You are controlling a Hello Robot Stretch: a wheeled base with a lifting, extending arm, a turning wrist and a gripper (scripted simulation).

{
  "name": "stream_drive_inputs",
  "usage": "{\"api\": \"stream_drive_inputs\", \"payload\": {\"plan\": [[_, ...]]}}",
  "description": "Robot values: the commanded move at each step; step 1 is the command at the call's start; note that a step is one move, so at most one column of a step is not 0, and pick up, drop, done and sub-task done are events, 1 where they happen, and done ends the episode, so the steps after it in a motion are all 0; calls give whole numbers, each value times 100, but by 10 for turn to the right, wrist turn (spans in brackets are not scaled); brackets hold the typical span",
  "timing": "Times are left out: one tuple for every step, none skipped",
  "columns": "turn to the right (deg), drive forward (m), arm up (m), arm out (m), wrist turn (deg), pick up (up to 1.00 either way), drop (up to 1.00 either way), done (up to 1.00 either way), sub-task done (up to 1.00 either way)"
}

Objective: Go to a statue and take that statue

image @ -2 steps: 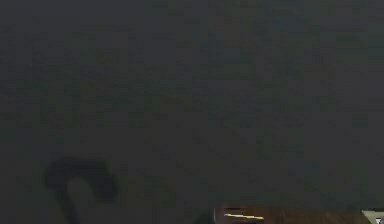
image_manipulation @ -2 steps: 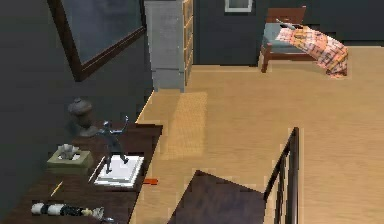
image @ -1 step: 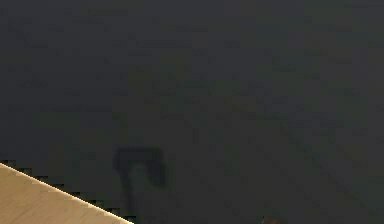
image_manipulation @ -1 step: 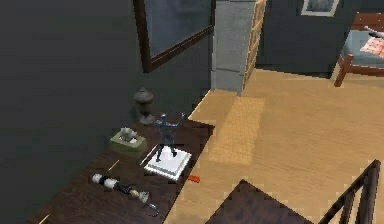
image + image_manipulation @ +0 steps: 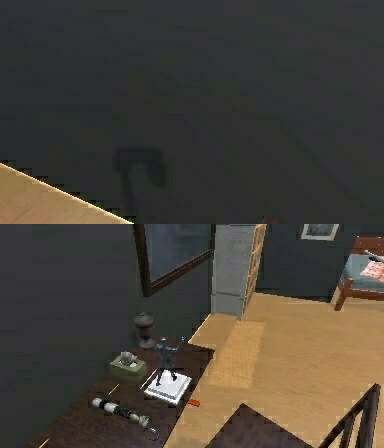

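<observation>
Dark table (image 5: 78, 428) bears dark statue (image 5: 166, 357) upright on white slab (image 5: 168, 388); end effector state: cannot tell.

Statue (image 5: 166, 359) on table (image 5: 85, 429), vase (image 5: 145, 326) beyond it, shelf unit (image 5: 238, 269) farther back

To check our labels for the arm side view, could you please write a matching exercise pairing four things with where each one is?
Things:
1. statue
2. dark vase
3. framed picture
4. grey shelf unit

Places:
A. hanging on the dark wall
B. on the wooden floor, beyond the table
C. on a white book on the table
D. on the table, close to the wall

Pairs: 1-C, 2-D, 3-A, 4-B
</observation>
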Motion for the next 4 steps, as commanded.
{"api": "stream_drive_inputs", "payload": {"plan": [[0,0,18,0,0,0,0,0,0],[0,0,0,38,0,0,0,0,0],[0,0,0,0,450,0,0,0,0],[0,0,0,0,450,0,0,0,0]]}}
